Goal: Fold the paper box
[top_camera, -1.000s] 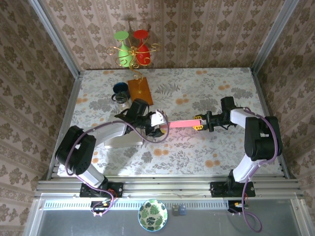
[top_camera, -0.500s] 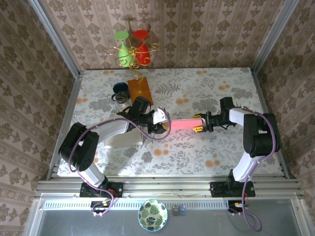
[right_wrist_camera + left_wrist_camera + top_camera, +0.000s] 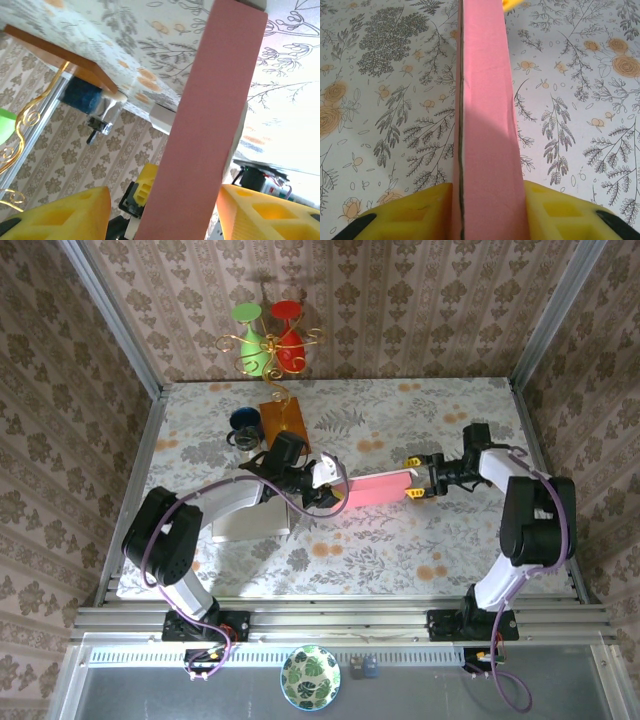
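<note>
The pink paper box (image 3: 375,487) is a long, flat, smooth strip with a dark fold line along it. It hangs over the middle of the table (image 3: 430,410), pointing left to right. The table has a flowery cloth, and the walls (image 3: 400,300) have brown patterned paper. At the far left stand a wooden board (image 3: 285,422) and a blue cup (image 3: 243,422). The left gripper (image 3: 335,495) pinches the box's left end between its yellow pads (image 3: 415,220). The right gripper (image 3: 415,485) is spread wide around the right end, with a gap beside one pad (image 3: 65,210).
</note>
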You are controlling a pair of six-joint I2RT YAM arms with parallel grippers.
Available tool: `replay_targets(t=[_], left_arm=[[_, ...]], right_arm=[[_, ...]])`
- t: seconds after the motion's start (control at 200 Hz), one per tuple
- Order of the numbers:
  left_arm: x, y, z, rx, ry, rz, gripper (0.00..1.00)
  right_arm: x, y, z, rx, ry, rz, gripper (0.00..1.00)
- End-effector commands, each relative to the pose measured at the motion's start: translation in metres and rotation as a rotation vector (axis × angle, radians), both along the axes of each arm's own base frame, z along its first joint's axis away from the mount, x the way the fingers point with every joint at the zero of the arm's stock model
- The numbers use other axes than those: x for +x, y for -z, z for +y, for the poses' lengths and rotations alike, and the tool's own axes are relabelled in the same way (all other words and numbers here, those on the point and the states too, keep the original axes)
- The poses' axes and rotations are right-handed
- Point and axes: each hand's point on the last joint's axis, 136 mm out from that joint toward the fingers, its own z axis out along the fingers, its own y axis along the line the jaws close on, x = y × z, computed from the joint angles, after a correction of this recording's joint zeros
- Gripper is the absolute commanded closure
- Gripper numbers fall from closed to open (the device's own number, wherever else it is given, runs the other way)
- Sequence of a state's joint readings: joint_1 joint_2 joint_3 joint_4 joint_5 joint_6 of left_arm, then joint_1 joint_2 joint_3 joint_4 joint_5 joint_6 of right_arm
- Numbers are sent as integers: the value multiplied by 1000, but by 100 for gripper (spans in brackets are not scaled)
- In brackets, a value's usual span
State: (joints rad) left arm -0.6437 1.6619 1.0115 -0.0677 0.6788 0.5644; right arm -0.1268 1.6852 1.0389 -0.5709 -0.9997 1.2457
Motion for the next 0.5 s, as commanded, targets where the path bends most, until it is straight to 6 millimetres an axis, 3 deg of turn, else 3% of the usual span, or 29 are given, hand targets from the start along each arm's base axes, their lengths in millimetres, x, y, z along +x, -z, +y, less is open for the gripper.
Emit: replay_targets(t=[0.0, 0.165, 0.24, 0.4, 0.5], left_arm=[[-1, -1, -2, -10, 9, 51, 64], [2, 0, -2, -5, 0, 70, 66], [4, -1, -2, -4, -7, 76, 66], [6, 0, -3, 0, -19, 83, 65], [5, 1, -3, 3, -17, 90, 65]], right_arm=[[-8, -19, -22, -130, 16, -53, 38], [-19, -39, -58, -383, 96, -144, 41], [-28, -51, -62, -481, 150, -212, 49], [-32, -71, -30, -552, 296, -418, 55], [-35, -69, -9, -545, 368, -463, 56]])
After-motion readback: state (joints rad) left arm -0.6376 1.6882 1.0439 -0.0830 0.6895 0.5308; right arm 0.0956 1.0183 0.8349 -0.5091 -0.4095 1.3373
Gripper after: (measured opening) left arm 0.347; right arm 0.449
